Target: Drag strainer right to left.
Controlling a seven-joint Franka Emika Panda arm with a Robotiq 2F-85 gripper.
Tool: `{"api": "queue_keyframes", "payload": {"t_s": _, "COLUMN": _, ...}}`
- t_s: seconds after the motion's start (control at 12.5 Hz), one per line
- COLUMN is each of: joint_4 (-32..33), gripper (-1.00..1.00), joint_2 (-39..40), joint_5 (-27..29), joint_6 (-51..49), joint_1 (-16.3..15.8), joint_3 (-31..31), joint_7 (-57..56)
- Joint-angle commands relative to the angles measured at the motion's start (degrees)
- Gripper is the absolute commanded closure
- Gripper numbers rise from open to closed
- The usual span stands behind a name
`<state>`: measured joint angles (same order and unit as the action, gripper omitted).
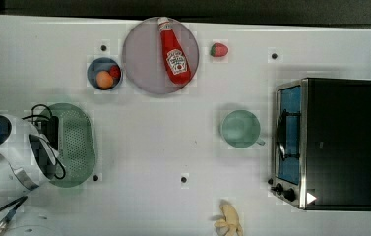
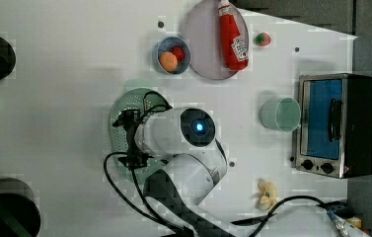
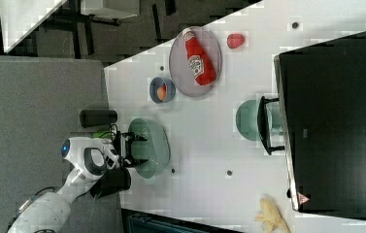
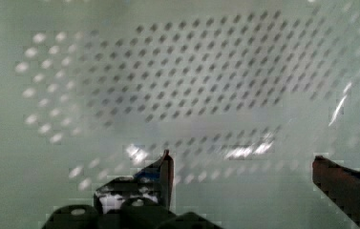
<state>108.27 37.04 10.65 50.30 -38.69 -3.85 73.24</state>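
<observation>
The strainer (image 1: 77,142) is a pale green oval colander full of small holes. It lies on the white table at the top view's left, partly under my arm. My gripper (image 3: 129,150) hangs over its bowl, on the side toward the right view's left. The wrist view looks straight down into the perforated strainer (image 4: 177,86). There my gripper (image 4: 242,160) stands open, its two dark fingertips wide apart with only the strainer's floor behind them. In the left view the gripper (image 2: 129,138) covers part of the strainer (image 2: 124,106).
A green mug (image 1: 240,129) stands by the toaster oven (image 1: 330,142) at the top view's right. At the back are a grey-pink plate (image 1: 141,69) with a ketchup bottle (image 1: 174,51), a blue fruit bowl (image 1: 104,73) and a strawberry (image 1: 219,49). A banana (image 1: 230,221) lies in front.
</observation>
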Motion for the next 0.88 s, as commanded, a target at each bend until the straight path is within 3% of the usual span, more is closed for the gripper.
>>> {"api": "queue_keyframes", "payload": {"t_s": 0.08, "joint_4": -1.06, "gripper": -1.00, "joint_2": -10.48, "joint_5": -1.78, "joint_6": -9.63, "joint_1": 0.02, "joint_3": 6.13, "joint_7": -14.92}}
{"api": "queue_keyframes", "payload": {"t_s": 0.4, "joint_4": -1.38, "gripper": -1.00, "joint_2": -25.33, "joint_5": -4.88, "joint_6": -24.57, "joint_1": 0.92, "joint_3": 18.38, "joint_7": -32.42}}
{"api": "queue_keyframes", "payload": {"t_s": 0.72, "joint_4": -1.30, "gripper": -1.00, "joint_2": -38.98, "joint_5": -16.63, "joint_6": -39.44, "joint_1": 1.49, "joint_3": 30.30, "joint_7": -51.93}}
{"api": "queue_keyframes", "payload": {"t_s": 0.88, "joint_4": -1.06, "gripper": -1.00, "joint_2": -43.96, "joint_5": -19.53, "joint_6": -42.68, "joint_1": 1.97, "joint_3": 35.15, "joint_7": -62.31}}
